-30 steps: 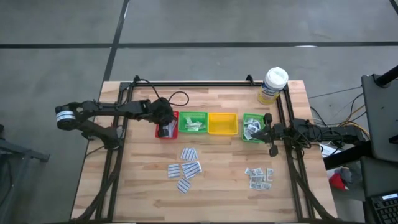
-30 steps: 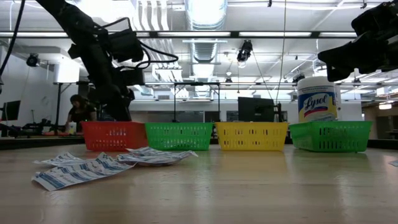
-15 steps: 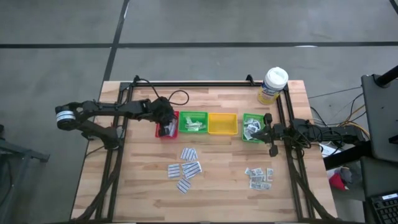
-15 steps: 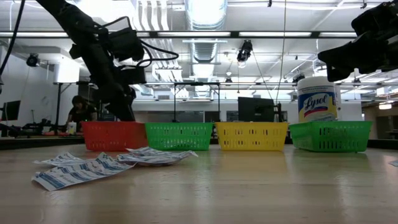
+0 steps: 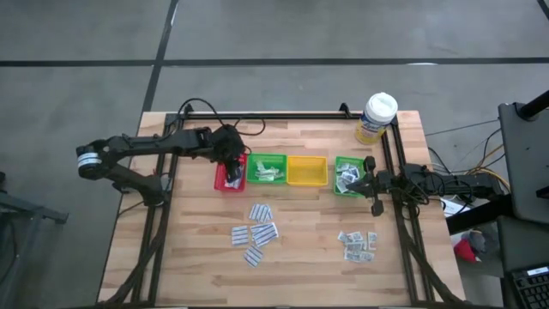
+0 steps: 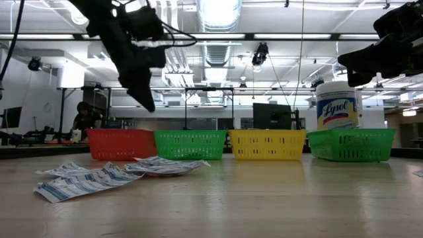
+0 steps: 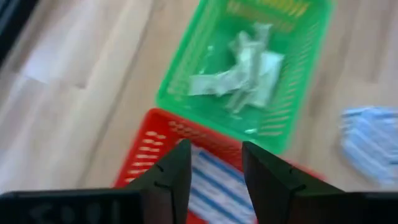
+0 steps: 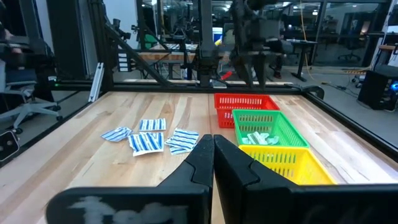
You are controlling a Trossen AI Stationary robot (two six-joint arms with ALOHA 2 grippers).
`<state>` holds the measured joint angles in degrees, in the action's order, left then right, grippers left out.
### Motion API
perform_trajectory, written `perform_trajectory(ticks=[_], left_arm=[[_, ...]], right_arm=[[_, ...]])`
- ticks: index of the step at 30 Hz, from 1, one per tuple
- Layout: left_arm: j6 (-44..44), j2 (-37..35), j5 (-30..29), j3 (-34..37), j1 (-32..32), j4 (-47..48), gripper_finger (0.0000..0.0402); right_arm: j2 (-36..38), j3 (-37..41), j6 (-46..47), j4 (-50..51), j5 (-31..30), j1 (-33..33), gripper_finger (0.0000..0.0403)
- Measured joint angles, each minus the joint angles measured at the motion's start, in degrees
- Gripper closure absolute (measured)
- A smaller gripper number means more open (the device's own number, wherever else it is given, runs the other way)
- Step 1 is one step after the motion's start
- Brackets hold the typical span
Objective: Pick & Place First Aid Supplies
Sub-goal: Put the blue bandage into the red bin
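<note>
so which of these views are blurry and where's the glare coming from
Left wrist view: soft throughout, the red tray and blue-striped packet smeared. Low view: bright ceiling lights glare, leaving the left gripper a dark silhouette. Right wrist view: its own fingers blurred, table sharper. High view: evenly lit.

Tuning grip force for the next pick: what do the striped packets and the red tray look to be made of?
Striped packets: thin, matte paper-like wrappers, white with blue printing; they lie flat and slightly curled in the low view, probably paper, possibly film-coated.
Red tray: rigid moulded plastic with slotted lattice walls and a faint sheen.
The left pincer hangs open above it.
</note>
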<state>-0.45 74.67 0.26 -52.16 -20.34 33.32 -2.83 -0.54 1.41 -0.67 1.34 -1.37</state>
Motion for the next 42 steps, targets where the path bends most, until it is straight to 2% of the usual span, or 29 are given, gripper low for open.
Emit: perform_trajectory(ticks=[5, 11, 18, 24, 34, 42], left_arm=[[-9.5, 0.0, 6.6, -4.0, 2.7, 4.2, 0.0266], [-23.5, 0.0, 14.8, -4.7, 7.3, 4.2, 0.0266], [-34.0, 0.0, 15.2, -3.2, 15.9, 3.8, 0.0266], [-48.2, 0.1, 14.2, -0.5, 24.5, 3.6, 0.0266], [-72.6, 0.1, 5.8, 4.4, 36.3, 3.1, 0.0266], [-77.9, 0.1, -0.7, 7.7, 38.7, 0.0, 0.0266]], right_arm=[[0.0, 0.0, 0.1, 0.0, 0.0, 0.0, 0.0394], [0.0, 0.0, 0.1, 0.0, 0.0, 0.0, 0.0394], [0.0, 0.0, 0.1, 0.0, 0.0, 0.0, 0.0394], [0.0, 0.0, 0.1, 0.0, 0.0, 0.0, 0.0394], [0.0, 0.0, 0.1, 0.0, 0.0, 0.0, 0.0394], [0.0, 0.0, 0.1, 0.0, 0.0, 0.0, 0.0394]])
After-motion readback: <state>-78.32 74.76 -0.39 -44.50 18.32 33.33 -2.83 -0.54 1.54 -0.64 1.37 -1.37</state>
